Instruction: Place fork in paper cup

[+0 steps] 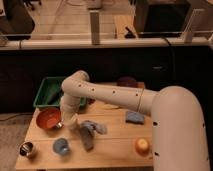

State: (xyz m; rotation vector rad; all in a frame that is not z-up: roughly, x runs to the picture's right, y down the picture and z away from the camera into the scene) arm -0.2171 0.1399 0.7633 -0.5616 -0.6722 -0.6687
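Gripper (68, 121) hangs low over the wooden table (115, 150), just right of the orange bowl (48, 119) and left of a crumpled grey-blue cloth (89, 131). The arm (115, 97) covers it. Fork not clearly visible, so its position relative to the gripper can't be told; white paper cup is right at the gripper fingers. Near left: light blue cup (61, 146), shiny metal cup (27, 149). Green bin (50, 92) far left. Orange fruit (142, 145) near right, blue sponge (134, 117) beyond it.
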